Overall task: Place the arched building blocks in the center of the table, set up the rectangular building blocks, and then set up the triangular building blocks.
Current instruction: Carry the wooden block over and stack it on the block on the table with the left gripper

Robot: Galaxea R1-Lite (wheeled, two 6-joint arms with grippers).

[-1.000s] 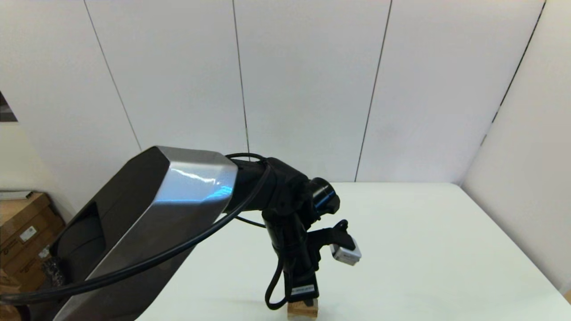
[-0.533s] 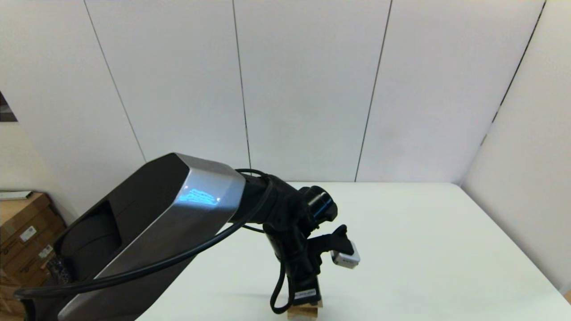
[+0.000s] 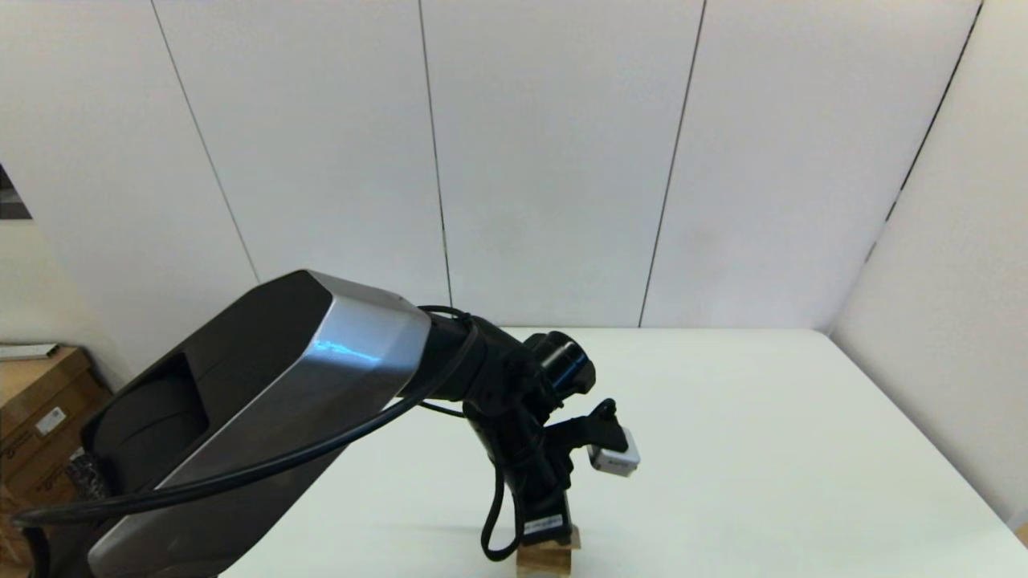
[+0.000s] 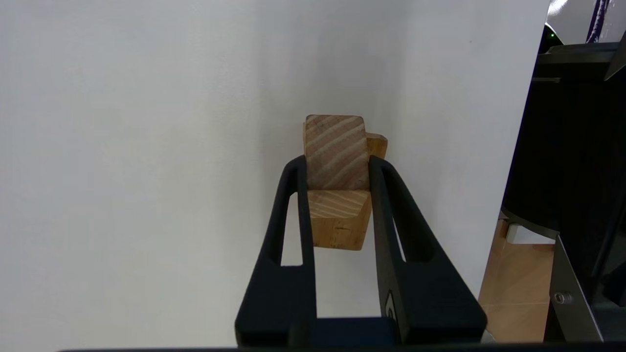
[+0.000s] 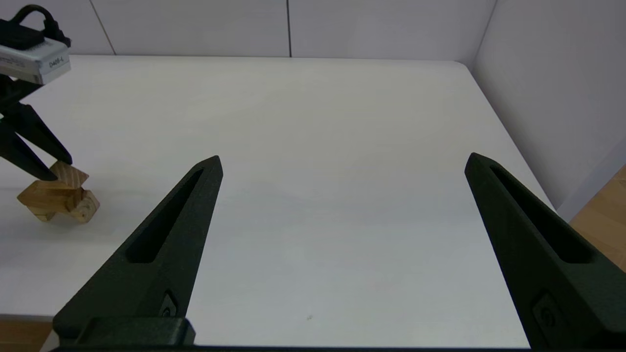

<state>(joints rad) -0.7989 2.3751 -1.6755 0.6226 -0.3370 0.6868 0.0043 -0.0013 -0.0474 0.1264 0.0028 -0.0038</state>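
Observation:
My left gripper (image 4: 336,160) is shut on the triangular building block (image 4: 335,151), a small tan piece with striped grain hugged by both fingers. It sits on a paler, longer wooden block (image 4: 338,230), and a sliver of darker wood (image 4: 379,144) shows behind; I cannot tell which blocks these are. In the head view this pile (image 3: 546,558) lies under the gripper at the table's (image 3: 763,449) near edge. From the right wrist view the pile (image 5: 51,198) looks tilted, with the left fingertips (image 5: 58,159) on top. My right gripper (image 5: 342,159) hovers open and empty, well to the right.
The left arm's big forearm (image 3: 265,417) hides the table's left part in the head view. Cardboard boxes (image 3: 40,409) stand off the table on the left. Walls close in behind and on the right, with a wood floor (image 5: 606,205) past the right edge.
The left arm's forearm and wrist have shifted slightly left. The gripper stays on the block at the same spot near the front edge.

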